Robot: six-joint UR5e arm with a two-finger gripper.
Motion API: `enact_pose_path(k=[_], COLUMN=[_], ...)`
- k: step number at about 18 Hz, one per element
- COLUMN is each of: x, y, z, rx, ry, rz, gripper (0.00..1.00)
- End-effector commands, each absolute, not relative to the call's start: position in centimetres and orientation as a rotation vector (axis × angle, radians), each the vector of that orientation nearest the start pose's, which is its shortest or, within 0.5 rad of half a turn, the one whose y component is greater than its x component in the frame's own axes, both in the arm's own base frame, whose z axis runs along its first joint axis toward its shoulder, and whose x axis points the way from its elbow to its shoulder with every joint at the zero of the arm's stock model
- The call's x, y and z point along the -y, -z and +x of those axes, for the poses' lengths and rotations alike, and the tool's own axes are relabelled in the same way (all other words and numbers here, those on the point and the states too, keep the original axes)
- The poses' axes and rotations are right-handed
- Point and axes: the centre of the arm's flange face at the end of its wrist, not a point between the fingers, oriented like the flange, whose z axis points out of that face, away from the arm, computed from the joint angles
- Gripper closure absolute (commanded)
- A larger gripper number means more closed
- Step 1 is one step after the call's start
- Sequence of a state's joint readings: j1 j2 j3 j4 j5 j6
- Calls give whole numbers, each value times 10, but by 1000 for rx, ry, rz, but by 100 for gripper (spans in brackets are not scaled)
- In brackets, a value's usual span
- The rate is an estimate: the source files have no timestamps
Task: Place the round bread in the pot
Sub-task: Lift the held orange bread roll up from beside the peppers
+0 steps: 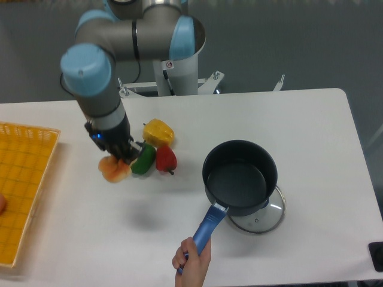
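**Inspector:** Nearest the camera, what do you record?

**Arm:** Someone's hand (192, 260) at the table's front edge, wrapped around the end of the blue handle (206, 229) of the pot (240, 178). That pot sits on the white table (311, 131), right of centre. It partly overlaps a glass lid (263, 216) lying flat beneath its near side. I see nothing inside it, only dark bottom.

**Inspector:** And the round bread?

**Arm:** At my gripper (117, 162), left of centre and well apart from the pot. The round bread (114, 169) sits directly under my fingertips. A soft shadow lies on the table nearer the camera, so I judge it is lifted clear. I cannot confirm the gap beneath it.

**Inspector:** State of your claw?

**Arm:** My fingers appear pinched onto the bread's top. Their tips are partly hidden by the bun, so I report that as a judgement.

**Inspector:** Anything crowding the pick?

**Arm:** A green pepper (143, 159) just beside the bread, a red pepper (166, 158) next to it, a yellow pepper (158, 132) behind. An orange basket (27, 179) stands at the far left.

**Inspector:** Progress?

**Arm:** Grasp looks done. Remaining: carry rightward past the peppers, centre over the pot's mouth, lower and release. The held handle should keep the pot steady.
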State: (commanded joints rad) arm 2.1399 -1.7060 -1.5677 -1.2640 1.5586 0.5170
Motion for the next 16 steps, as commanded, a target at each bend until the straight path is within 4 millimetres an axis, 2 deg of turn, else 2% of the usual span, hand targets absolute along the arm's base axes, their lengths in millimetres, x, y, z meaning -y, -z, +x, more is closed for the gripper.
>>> enact_pose_path(k=[1, 3, 5, 8, 12, 16], x=[-542, -531, -520, -502, -465, -431], y=[-463, -479, -490, -500, -502, -494], z=[-187, -200, -226, -268, -331, -382], rx=[77, 119, 185, 194, 237, 285], ry=[-126, -143, -156, -175, -182, -206], rz=[-2960, -2932, -2908, -2889, -2875, -2886], gripper=[100, 100, 100, 100, 100, 100])
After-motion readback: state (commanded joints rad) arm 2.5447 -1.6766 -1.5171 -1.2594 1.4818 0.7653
